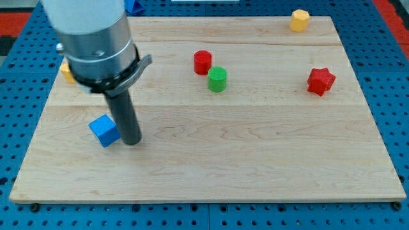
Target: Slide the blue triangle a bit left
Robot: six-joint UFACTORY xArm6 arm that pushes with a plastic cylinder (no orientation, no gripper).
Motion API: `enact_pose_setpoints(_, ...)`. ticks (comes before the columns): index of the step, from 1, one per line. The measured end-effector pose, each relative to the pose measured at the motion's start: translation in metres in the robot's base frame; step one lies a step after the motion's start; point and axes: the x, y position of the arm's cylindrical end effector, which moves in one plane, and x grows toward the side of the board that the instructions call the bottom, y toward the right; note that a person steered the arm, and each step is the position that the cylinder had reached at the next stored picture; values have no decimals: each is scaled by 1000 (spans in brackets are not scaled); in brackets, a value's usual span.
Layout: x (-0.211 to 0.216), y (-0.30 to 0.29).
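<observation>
The only blue thing that could be the triangle is a blue piece (pixel 133 6) at the view's top edge, just right of the arm's housing. Most of it is hidden or cut off, so its shape cannot be told, nor whether it rests on the desk (pixel 255 160) or beyond its top edge. It lies well apart from my tip.

The desk is a pale wooden board with lengthwise grain. It sits on a blue perforated base (pixel 396 115), and red shows at the view's upper corners.

The arm (pixel 92 38) comes down from the view's top left, a grey cylinder with a dark collar, then the straight dark rod. My tip (pixel 132 143) stands on the desk at its left part, touching or just beside the right side of a blue cube (pixel 104 131). The arm ends in this plain rod, a hand with nothing to part or clamp, and it holds nothing.

Seven blocks show:
- Two blue: the piece at the top and the cube.
- Two red: a cylinder (pixel 202 62) near the middle top and a star (pixel 321 81) at the right.
- One green cylinder (pixel 217 79), just beside the red cylinder at its lower right.
- Two yellow: a hexagon (pixel 299 20) near the top right corner, and a block (pixel 66 71) half hidden behind the collar at the left edge.
</observation>
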Motion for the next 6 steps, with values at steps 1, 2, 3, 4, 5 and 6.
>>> enact_pose_setpoints(1,-8,-35)
enact_pose_setpoints(2,-12,-29)
enact_pose_setpoints(3,-23,0)
enact_pose_setpoints(4,-33,-2)
enact_pose_setpoints(5,-29,-42)
enact_pose_setpoints(6,-29,-53)
